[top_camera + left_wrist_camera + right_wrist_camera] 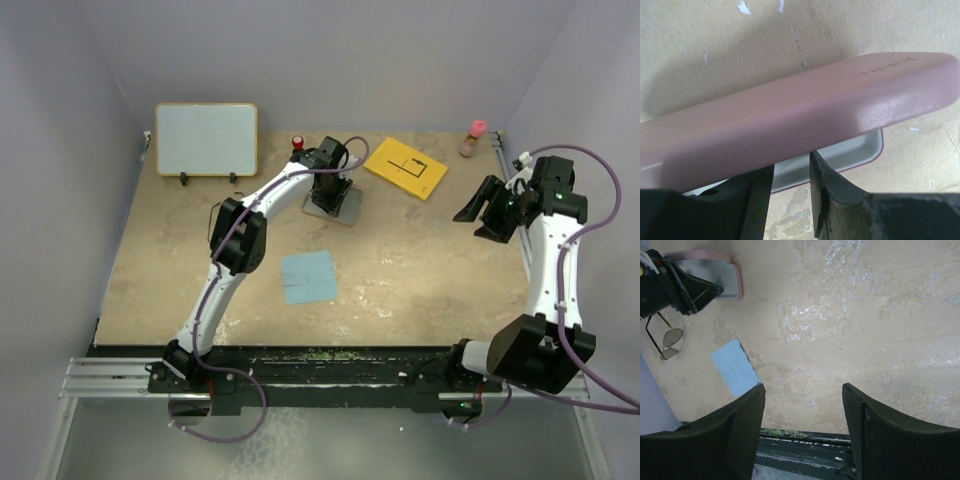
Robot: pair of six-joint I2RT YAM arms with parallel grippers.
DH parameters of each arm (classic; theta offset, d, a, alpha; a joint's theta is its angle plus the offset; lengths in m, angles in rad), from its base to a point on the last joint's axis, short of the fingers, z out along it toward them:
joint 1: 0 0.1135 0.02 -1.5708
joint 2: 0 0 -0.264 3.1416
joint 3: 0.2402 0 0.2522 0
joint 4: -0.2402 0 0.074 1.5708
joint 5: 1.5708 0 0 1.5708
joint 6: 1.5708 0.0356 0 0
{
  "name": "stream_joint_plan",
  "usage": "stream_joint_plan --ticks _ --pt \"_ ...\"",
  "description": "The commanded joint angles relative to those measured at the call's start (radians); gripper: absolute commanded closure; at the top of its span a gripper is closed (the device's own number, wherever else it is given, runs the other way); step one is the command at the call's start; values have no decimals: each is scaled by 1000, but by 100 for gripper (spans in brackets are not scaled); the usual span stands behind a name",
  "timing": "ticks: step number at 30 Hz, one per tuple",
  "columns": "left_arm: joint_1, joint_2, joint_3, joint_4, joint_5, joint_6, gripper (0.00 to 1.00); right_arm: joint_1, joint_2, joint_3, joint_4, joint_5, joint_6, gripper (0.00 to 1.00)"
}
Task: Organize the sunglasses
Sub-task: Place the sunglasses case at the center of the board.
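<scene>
The pink case (340,206) lies open at the back middle of the table, its grey inside (850,155) showing. My left gripper (330,180) is down on it, fingers close together at the edge of the raised pink lid (805,115). The case also shows in the right wrist view (732,275). The sunglasses (667,344), thin black wire with roundish tinted lenses, lie on the table left of the case, beside my left arm's elbow (213,218) and partly hidden there. My right gripper (482,213) hangs open and empty at the right edge, fingers (747,415) wide apart.
A light blue cloth (308,276) lies flat in the middle of the table, in front of the case. A framed whiteboard (205,140) stands at the back left. A yellow sheet (405,167), a small pink-capped bottle (474,140) and a red-topped object (298,143) sit along the back.
</scene>
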State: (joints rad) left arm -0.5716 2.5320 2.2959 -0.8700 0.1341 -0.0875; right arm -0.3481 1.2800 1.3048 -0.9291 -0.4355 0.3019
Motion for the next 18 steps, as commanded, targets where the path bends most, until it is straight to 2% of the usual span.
stream_joint_plan --ticks 1,3,6,12,13,18 --pt "13 74 -9 73 -68 -54 60 -4 39 101 -23 8 -29 32" --pt "13 59 10 80 -14 -47 58 -3 55 122 -23 -7 -27 32" --pt "13 18 13 72 64 -46 47 -4 73 132 -19 -44 -23 32" --pt "13 -159 -151 195 219 -40 6 -2 68 101 15 -59 -44 31" --pt "13 -181 -154 190 226 -32 3 -2 62 83 16 -65 -50 31" --pt "15 -277 -114 103 221 9 2 -1 -25 -23 26 -96 -87 31"
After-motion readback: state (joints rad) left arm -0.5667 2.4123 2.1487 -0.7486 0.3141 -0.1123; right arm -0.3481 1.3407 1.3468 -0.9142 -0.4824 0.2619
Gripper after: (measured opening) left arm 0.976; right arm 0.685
